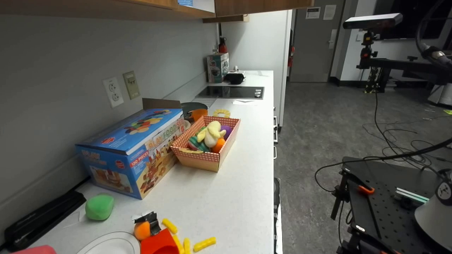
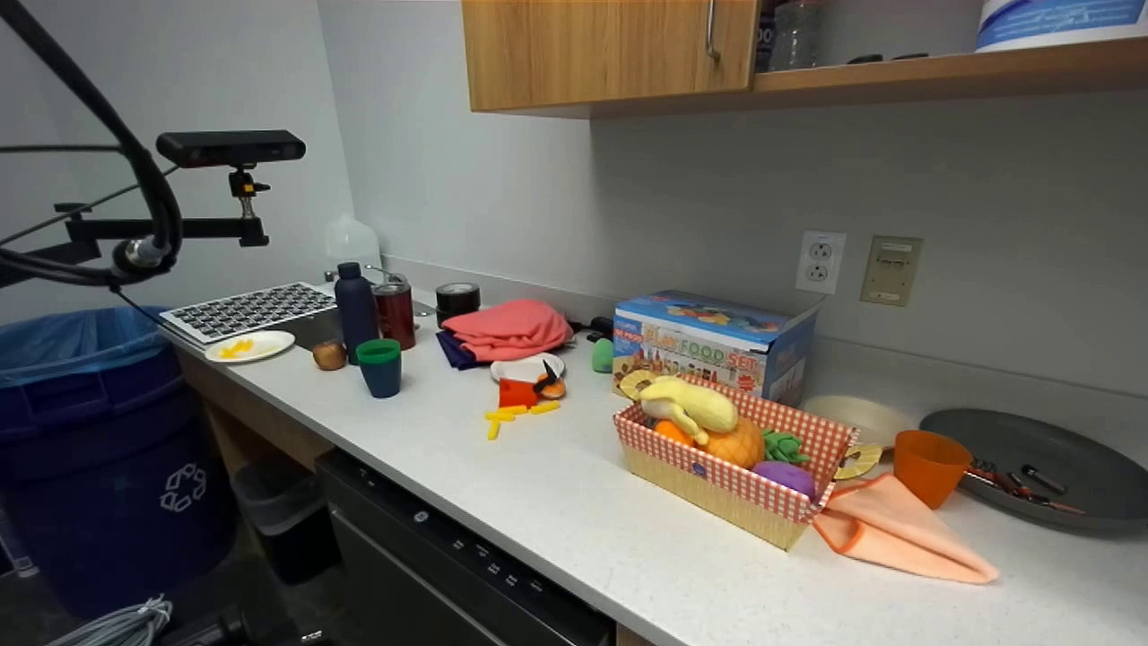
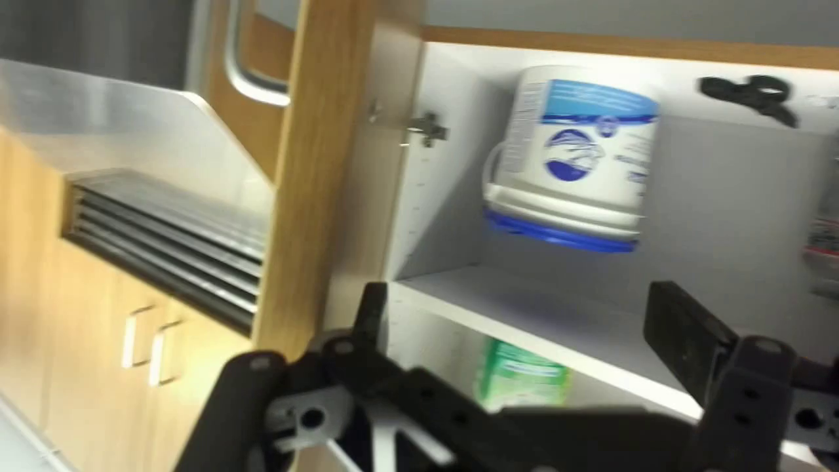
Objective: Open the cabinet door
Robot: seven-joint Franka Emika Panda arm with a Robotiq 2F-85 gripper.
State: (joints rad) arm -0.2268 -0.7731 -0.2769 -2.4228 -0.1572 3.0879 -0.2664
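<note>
Leftward of claw [image 3: 521, 314], wrist view: open cabinet door [image 3: 328, 164]

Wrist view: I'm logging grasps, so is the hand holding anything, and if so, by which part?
Nothing is held: the hand is open, its fingers wide apart. The open cabinet door and its handle lie outside the gap between them.

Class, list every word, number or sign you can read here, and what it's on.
"PLAY FOOD SET": blue box
"PIECES": blue box, number unclear
"00", possibly letters: dark item on cabinet shelf
Recycling symbol: dark blue bin
Too small or blurred: white tub, green packet, notices on grey door, dishwasher panel, teal box, robot base badge
</note>
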